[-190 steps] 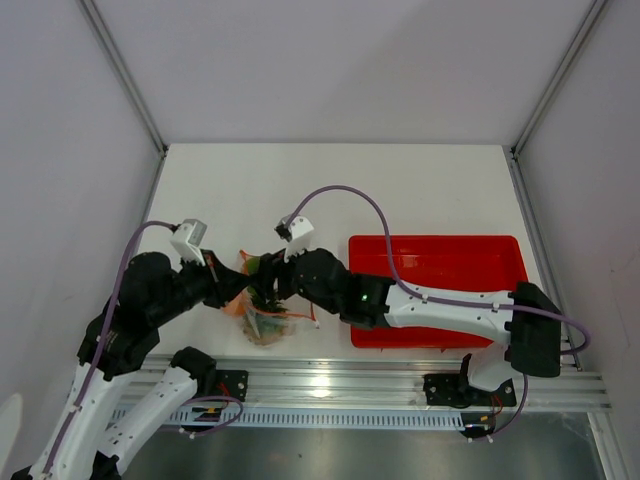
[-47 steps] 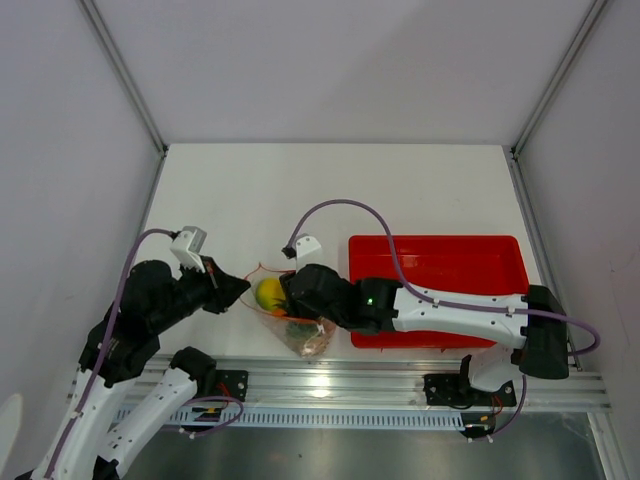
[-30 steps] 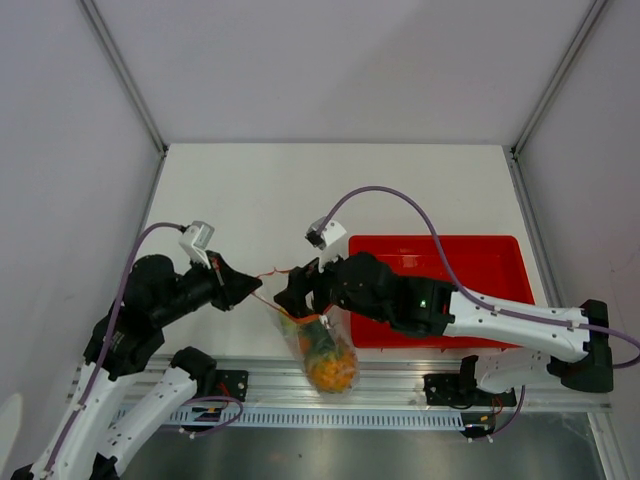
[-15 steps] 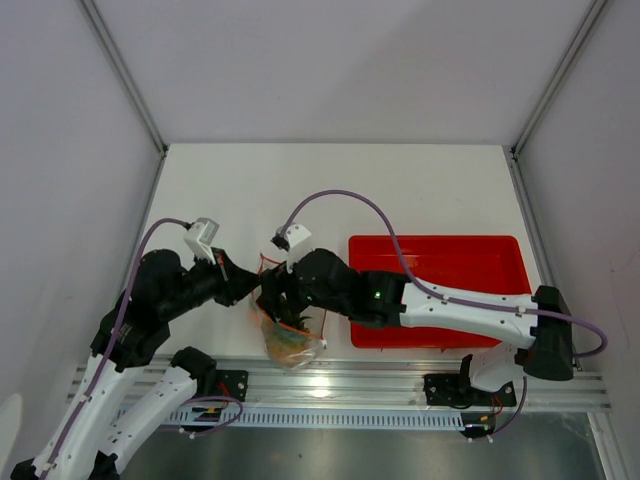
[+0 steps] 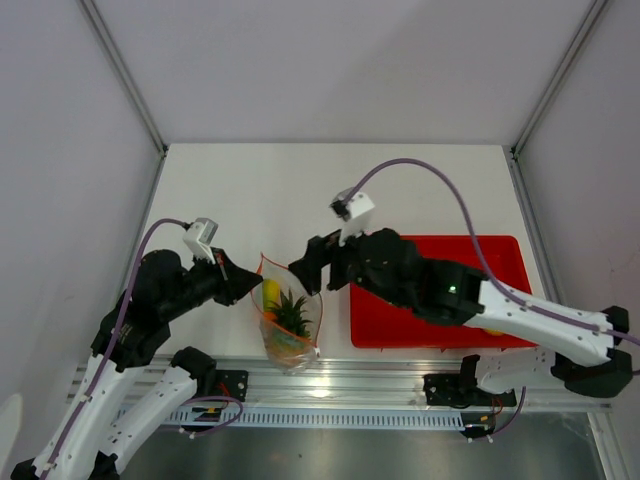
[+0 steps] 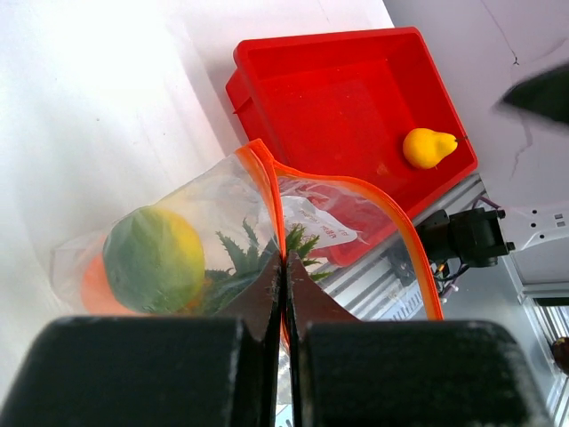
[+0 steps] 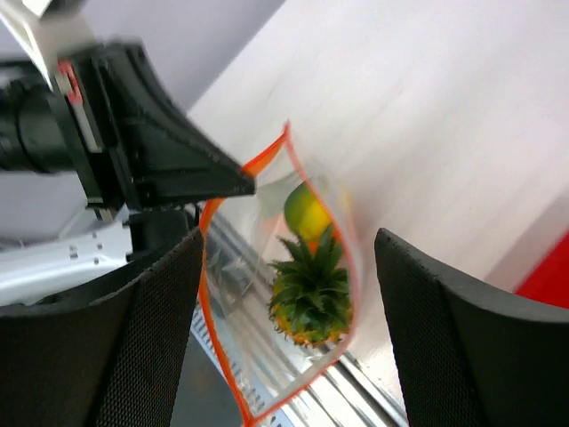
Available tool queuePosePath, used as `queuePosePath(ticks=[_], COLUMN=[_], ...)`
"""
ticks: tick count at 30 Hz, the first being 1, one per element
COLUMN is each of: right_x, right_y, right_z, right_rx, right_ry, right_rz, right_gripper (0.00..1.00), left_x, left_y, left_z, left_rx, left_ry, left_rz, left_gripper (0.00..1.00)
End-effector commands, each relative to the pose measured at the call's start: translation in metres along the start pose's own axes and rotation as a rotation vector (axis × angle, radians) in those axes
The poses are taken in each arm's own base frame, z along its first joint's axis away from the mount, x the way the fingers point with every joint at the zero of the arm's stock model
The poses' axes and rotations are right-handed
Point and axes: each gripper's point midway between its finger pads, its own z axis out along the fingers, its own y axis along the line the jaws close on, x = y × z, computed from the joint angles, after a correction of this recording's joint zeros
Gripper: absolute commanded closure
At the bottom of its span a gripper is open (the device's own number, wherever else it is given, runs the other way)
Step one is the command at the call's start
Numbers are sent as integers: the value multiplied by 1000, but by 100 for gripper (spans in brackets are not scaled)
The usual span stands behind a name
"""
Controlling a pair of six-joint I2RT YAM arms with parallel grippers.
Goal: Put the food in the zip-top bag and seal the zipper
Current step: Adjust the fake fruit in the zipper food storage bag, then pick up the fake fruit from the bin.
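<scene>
- The left gripper [image 6: 284,283] is clenched on the zipper [image 6: 345,189]; its two fingers meet flat on the orange-red strip at one end of the bag's mouth
- The zip-top bag [image 5: 287,338] sits at the near edge of the table [image 5: 240,190], just left of the red tray [image 5: 500,262]; whether its bottom rests on the table cannot be told
- The bag's mouth gapes; the two sides of the strip bow apart and are not pressed together
- Inside the bag, the pineapple [image 7: 311,298] stands with its green crown toward the mouth; the green-and-yellow fruit [image 6: 153,258] lies beside it, nearer the left gripper; the orange ball [image 6: 89,286] shows behind that fruit, toward the bag's bottom
- The right gripper [image 5: 318,268] is released; its jaws stand wide with nothing between them; it hovers near the bag's mouth on the tray side, apart from the plastic
- The red tray lies along the near right part of the table; a yellow pear [image 6: 429,147] rests in it, well apart from the bag
</scene>
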Motion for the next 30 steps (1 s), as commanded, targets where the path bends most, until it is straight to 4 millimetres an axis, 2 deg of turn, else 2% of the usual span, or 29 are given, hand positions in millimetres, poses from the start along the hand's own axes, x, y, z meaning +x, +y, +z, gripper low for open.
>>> queuePosePath(ticks=[1, 2, 3, 6, 7, 9, 10, 12, 13, 15, 16, 18, 19, 20, 23, 25, 27, 30], right_x=[-44, -50, -56, -40, -32, -22, -9, 5, 21, 35, 49, 62, 68, 78, 97, 112, 134, 149], right_y=[-47, -65, -98, -162, -195, -229, -257, -282, -304, -320, -328, -349, -355, -365, -381, -384, -390, -394], right_z=[-37, -46, -49, -64, -74, -87, -100, -112, -124, -134, -140, -158, -164, -174, -200, -219, -225, -219], right_rx=[150, 206, 302, 525, 641, 773, 871, 959, 1032, 1088, 1125, 1233, 1277, 1339, 1538, 1661, 1770, 1779], right_ry=[-118, -146, -164, -109, -81, -67, -55, -52, -53, -57, -61, -76, -96, -95, -98, -46, 42, 87], right_rz=[39, 86, 119, 172, 187, 213, 251, 294, 345, 398, 438, 499, 548, 575, 645, 659, 725, 747], right_gripper=[21, 20, 20, 21, 21, 20, 20, 19, 19, 18, 16, 14, 4, 1, 1, 1, 1, 1], left_x=[-7, -7, -8, -6, -5, -4, -3, -3, -1, -1, 0, 1, 1, 3, 5, 6, 8, 10], left_y=[-3, -3, -4, -3, -3, -2, -1, -1, 0, 1, 1, 2, 2, 2, 4, 5, 6, 6], left_z=[-1, -1, -2, -1, 0, 0, 1, 2, 3, 4, 4, 5, 5, 6, 8, 9, 10, 11], left_rx=[13, 14, 16, 16, 14, 12, 9, 11, 10, 11, 10, 12, 10, 11, 11, 9, 6, 10], left_ry=[-28, -27, -27, -22, -18, -14, -13, -12, -7, -7, -4, -1, -1, 3, 10, 13, 21, 26], left_rz=[26, 26, 26, 26, 25, 25, 23, 23, 20, 20, 16, 17, 15, 12, 12, 10, 10, 6], left_gripper=[99, 99, 99, 99, 99, 99, 99, 99, 100, 99, 99, 99, 99, 99, 99, 99, 100, 99])
